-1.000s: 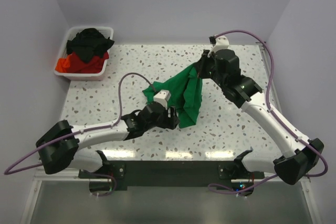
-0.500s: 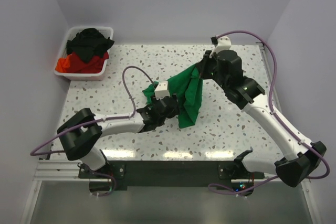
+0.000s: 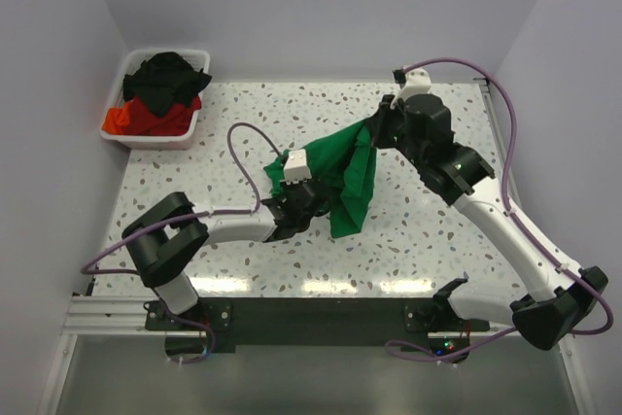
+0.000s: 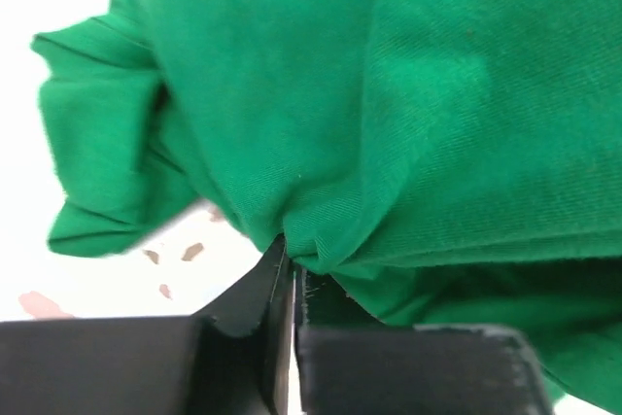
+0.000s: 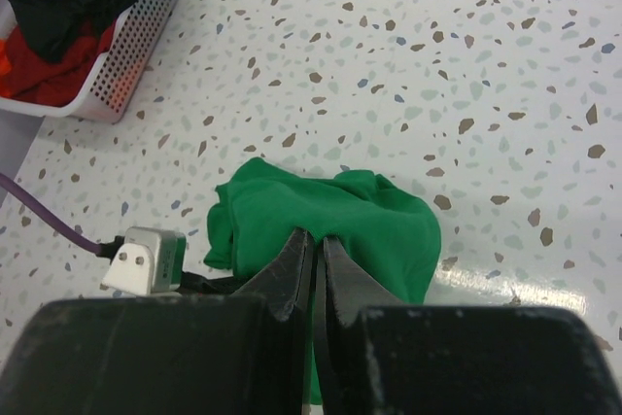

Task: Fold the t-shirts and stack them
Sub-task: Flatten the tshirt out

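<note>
A bright green t-shirt point(image 3: 352, 174) hangs bunched over the middle of the table, its lower folds resting on the speckled top. My right gripper point(image 3: 375, 131) holds it up by its top edge; in the right wrist view the gripper point(image 5: 316, 238) is shut on a pinch of the green t-shirt point(image 5: 369, 216). My left gripper point(image 3: 311, 203) is at the shirt's lower left. In the left wrist view that gripper point(image 4: 292, 264) is shut on a fold of the green t-shirt point(image 4: 437, 123). A black t-shirt point(image 3: 170, 75) and a red t-shirt point(image 3: 146, 120) lie heaped in the bin.
The white plastic bin point(image 3: 155, 137) stands at the table's back left corner, also seen as the bin point(image 5: 121, 60) in the right wrist view. The left arm's purple cable point(image 3: 238, 148) loops above the table left of the shirt. Walls close in on both sides.
My left arm has swung in toward the green t-shirt and its jaws have closed on a lower fold. The right gripper has kept its hold, shifting slightly.
</note>
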